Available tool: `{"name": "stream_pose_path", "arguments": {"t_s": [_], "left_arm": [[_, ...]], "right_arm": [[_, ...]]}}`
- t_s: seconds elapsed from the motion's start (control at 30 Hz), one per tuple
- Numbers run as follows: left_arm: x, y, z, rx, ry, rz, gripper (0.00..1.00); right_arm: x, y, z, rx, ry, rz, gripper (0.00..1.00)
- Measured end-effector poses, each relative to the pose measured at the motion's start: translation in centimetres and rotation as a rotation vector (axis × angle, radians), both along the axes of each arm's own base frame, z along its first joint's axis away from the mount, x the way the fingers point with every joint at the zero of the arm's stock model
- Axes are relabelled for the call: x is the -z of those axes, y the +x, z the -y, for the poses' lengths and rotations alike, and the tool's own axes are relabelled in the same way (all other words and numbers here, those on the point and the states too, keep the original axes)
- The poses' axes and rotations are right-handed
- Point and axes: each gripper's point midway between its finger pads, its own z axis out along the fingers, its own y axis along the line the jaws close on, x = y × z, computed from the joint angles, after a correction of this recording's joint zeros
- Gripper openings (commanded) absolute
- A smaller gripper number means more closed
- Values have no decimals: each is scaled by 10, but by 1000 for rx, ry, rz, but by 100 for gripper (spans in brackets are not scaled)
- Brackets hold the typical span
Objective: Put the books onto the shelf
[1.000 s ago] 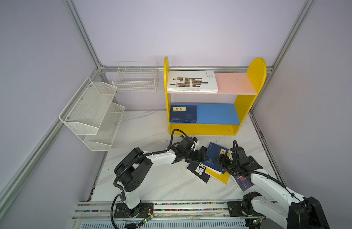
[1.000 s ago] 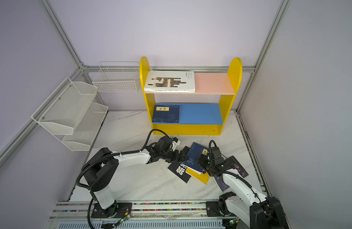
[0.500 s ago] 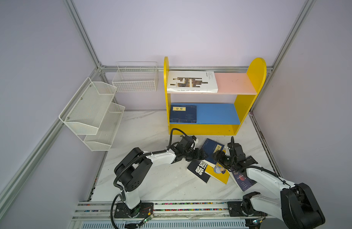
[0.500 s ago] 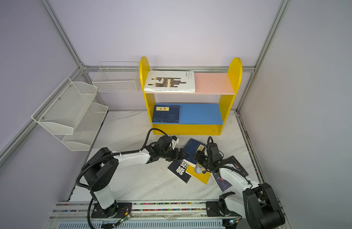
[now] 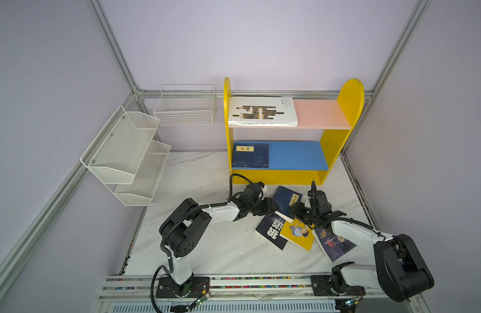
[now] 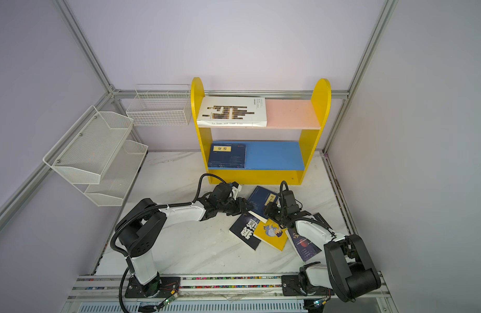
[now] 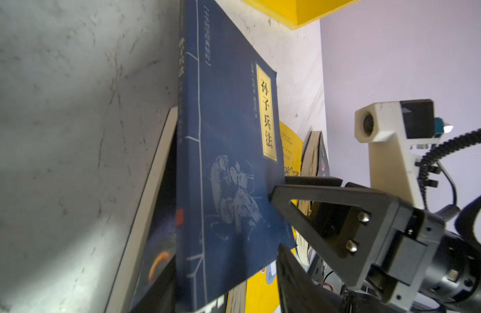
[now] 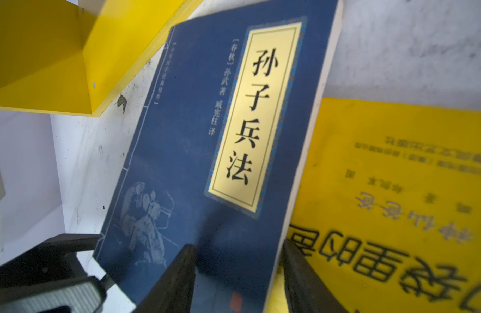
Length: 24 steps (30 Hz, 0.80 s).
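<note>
A navy book (image 5: 286, 199) with a yellow title label lies on the table before the shelf (image 5: 345, 135), overlapping the black book (image 5: 270, 230) and the yellow cartoon book (image 5: 299, 234). My left gripper (image 5: 273, 208) is at its left edge. One of its fingers (image 7: 296, 276) touches the cover's corner and the other is by the spine. My right gripper (image 8: 238, 254) stands open astride the book's near right corner, one finger over the cover, one by the page edge. A white book (image 5: 262, 112) lies on the pink board and a navy one (image 5: 250, 155) on the blue board. A dark-blue book (image 5: 332, 242) lies under my right arm.
A white mesh rack (image 5: 125, 154) hangs on the left wall and a white wire basket (image 5: 185, 108) on the back wall. The shelf's yellow base stands just beyond the navy book. A metal rail (image 5: 234, 281) runs along the table's front edge.
My right gripper has moved toward the shelf, staying at the navy book's right side. The jaws of both grippers have narrowed. The left gripper stays at the book's left edge.
</note>
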Motion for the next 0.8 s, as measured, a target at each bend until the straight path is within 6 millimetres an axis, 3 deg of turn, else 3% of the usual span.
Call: {"name": "stream_pose_path", "arguments": {"t_s": [0.2, 0.33, 0.37, 0.47, 0.57, 0.7, 0.8], "left_arm": [[-8, 4, 4, -4, -38, 11, 13], [-14, 4, 7, -5, -67, 10, 4], [-16, 4, 7, -5, -70, 11, 4], [-26, 1, 5, -3, -86, 19, 1], [-54, -7, 0, 8, -123, 50, 0], [-108, -19, -13, 5, -204, 110, 0], [-150, -26, -29, -20, -263, 169, 0]], "right_arm": [[-1, 2, -1, -2, -1, 4, 54], [-3, 3, -2, 2, 8, 4, 57], [-4, 3, -2, 4, 15, 3, 59], [-16, 0, -6, 5, 54, 14, 78], [-44, -3, -9, 5, 114, 70, 88], [-101, -9, -11, 28, 230, 202, 95], [-130, -15, -11, 49, 308, 258, 96]]}}
